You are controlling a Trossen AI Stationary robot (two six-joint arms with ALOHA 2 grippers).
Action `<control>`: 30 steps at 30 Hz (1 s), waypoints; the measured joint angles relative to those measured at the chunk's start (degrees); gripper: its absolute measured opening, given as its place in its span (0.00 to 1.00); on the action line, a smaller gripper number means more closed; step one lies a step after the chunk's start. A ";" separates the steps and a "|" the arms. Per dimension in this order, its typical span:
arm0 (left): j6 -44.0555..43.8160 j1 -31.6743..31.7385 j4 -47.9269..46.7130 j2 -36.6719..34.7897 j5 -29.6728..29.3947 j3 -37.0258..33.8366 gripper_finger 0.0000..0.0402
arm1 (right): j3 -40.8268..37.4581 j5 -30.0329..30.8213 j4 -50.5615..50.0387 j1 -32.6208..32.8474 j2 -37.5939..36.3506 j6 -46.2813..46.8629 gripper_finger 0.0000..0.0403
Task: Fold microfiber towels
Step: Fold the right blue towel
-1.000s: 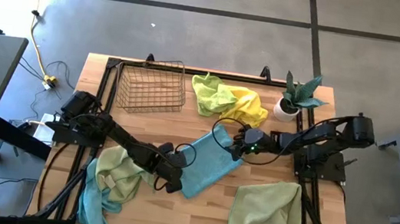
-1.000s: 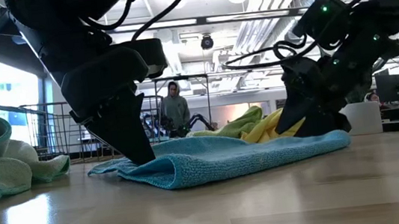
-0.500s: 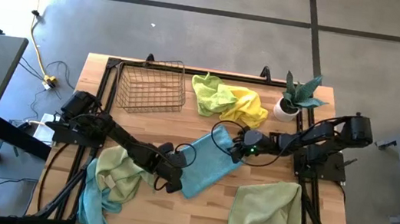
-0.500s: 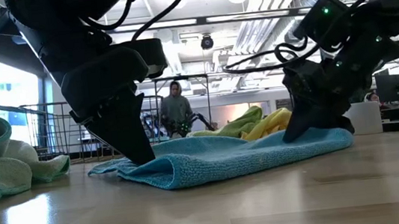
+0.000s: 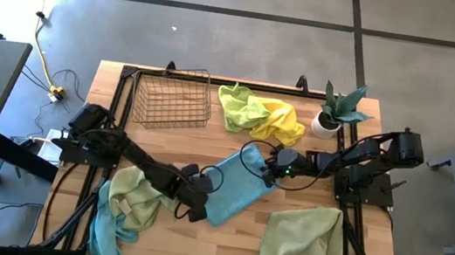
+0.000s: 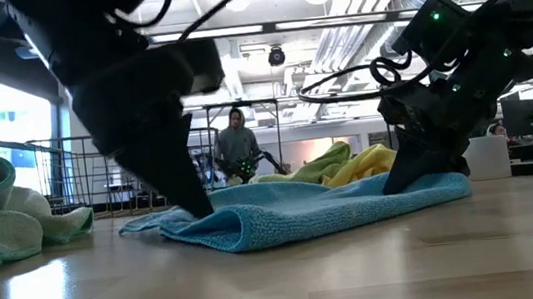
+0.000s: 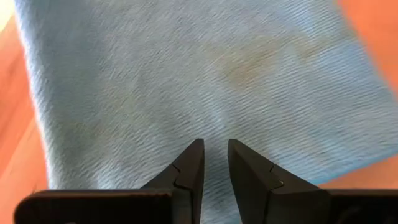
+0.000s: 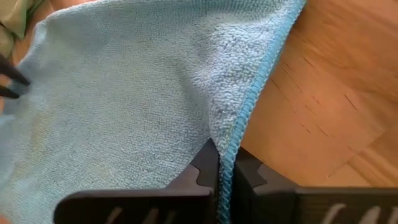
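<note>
1. Since a second ago, the right gripper has closed, pinching the blue towel's hemmed edge.
2. The left gripper is moving, narrowly parted, at that towel's opposite end; whether it grips cloth, I cannot tell.
3. The basket and yellow-green towels lie beyond the blue towel, a sage towel beside it.
4. Bare wood surrounds its hem.

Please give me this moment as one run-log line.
step: folding blue towel | right pincer: shut on towel edge | left pincer: at opposite end, slightly parted | other towels: untouched
</note>
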 joint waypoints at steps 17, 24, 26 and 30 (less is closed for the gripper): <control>2.22 -2.50 -0.87 -0.17 0.23 3.82 0.15 | 24.37 11.71 -53.44 2.17 -2.28 -13.68 0.00; 1.59 -3.83 -0.84 -0.17 0.24 3.82 0.15 | 30.92 12.97 -60.39 5.02 -2.28 -10.83 0.00; 1.57 -4.28 -0.84 -0.18 0.23 3.82 0.15 | 31.95 12.97 -60.41 6.15 -2.28 -9.52 0.00; 0.94 -5.27 -0.84 -0.20 0.24 3.82 0.15 | 33.79 12.96 -58.53 8.90 -1.68 -7.25 0.00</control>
